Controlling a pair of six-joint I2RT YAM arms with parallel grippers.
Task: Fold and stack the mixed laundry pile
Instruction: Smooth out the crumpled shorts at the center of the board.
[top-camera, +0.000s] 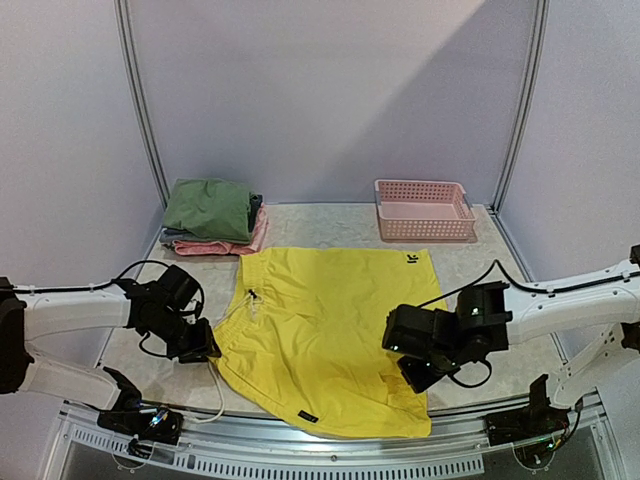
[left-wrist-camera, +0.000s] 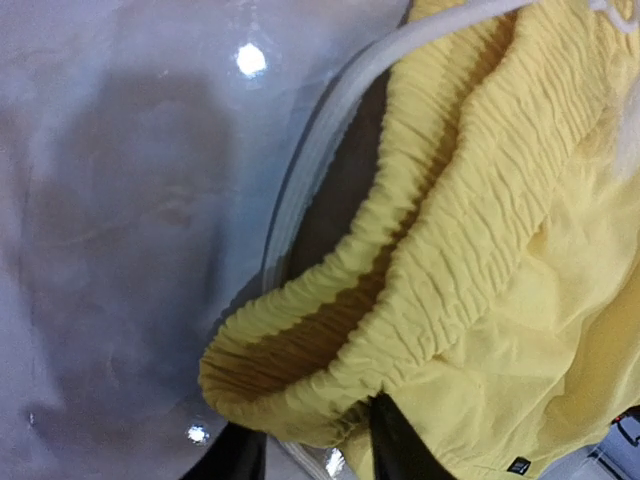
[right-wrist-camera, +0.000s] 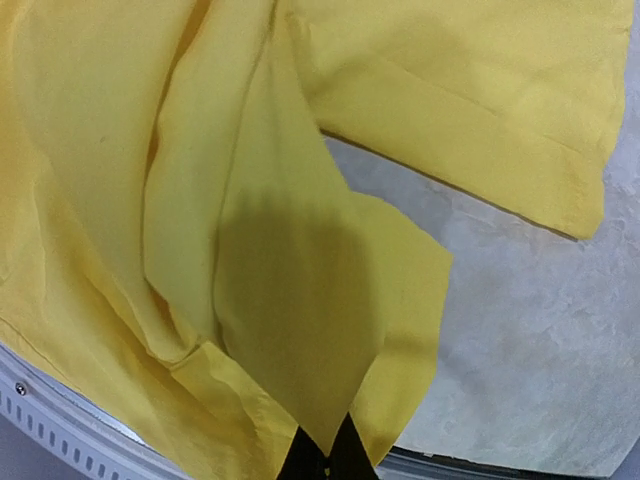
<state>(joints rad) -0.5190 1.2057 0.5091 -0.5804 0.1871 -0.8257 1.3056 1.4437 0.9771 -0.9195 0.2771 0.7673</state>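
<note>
The bright yellow shorts lie spread in the middle of the table, waistband to the left. My left gripper is at the waistband's near-left corner. In the left wrist view its fingers stand a little apart with the bunched, raised waistband between them. My right gripper is shut on the shorts' right leg hem. In the right wrist view it holds a lifted flap of yellow cloth. The olive-green shirt lies folded at the back left.
The green shirt tops a stack with a pink garment beneath. A pink lattice basket stands at the back right. A white drawstring curves under the waistband by the left gripper. The metal front rail runs close below the shorts.
</note>
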